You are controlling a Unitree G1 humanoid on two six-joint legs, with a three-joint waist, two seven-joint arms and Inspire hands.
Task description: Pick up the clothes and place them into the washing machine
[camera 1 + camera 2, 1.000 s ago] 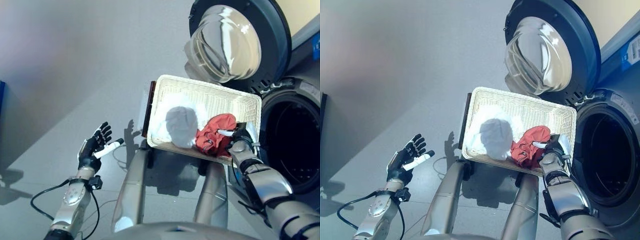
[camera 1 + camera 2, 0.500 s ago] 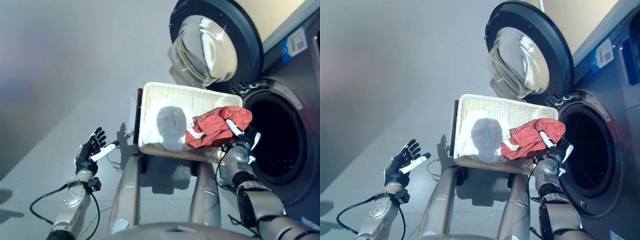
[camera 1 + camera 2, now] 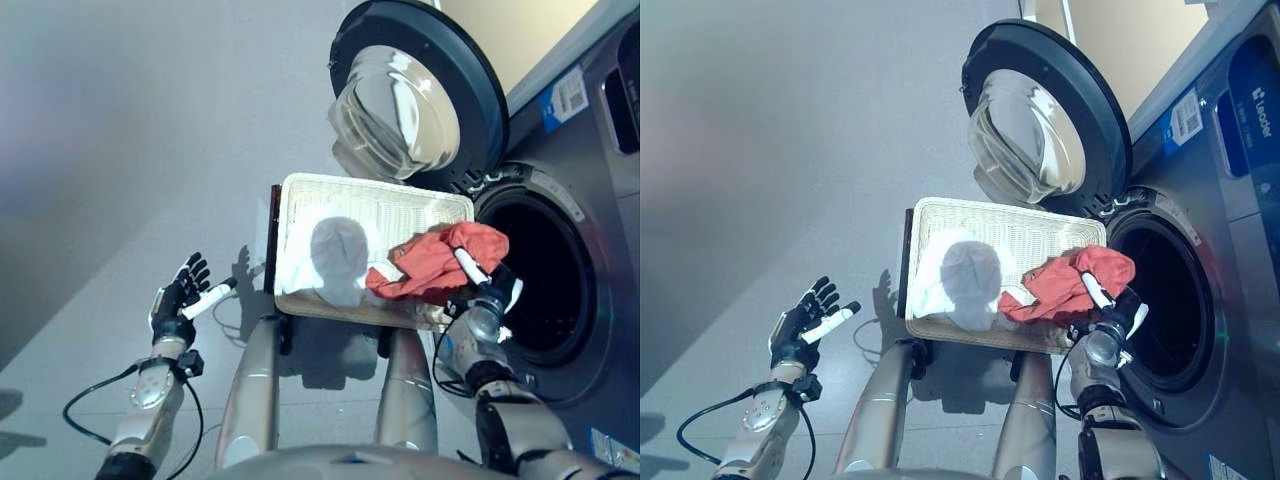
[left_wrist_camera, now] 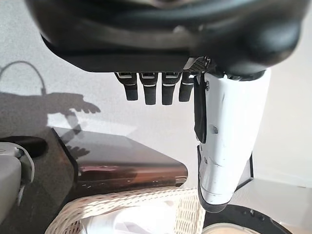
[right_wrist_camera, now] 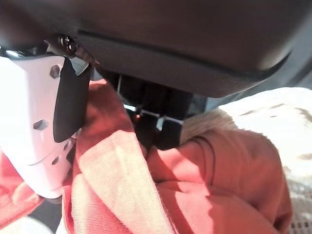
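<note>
— What's changed at the washing machine (image 3: 1200, 250)?
— Lifted partly out of the basket (image 3: 300, 200), the red garment (image 3: 435, 265) hangs at the drum opening (image 3: 535, 275), just left of it, pinched in the right hand (image 3: 485, 290).
— Left hand (image 3: 180, 300)?
— Far side, fingers spread, empty.

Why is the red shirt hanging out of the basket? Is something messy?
Nothing is wrong. The right hand is gripping the red garment and has it lifted over the white wicker basket's rim, beside the washing machine's open drum. A white garment lies in the basket.
</note>
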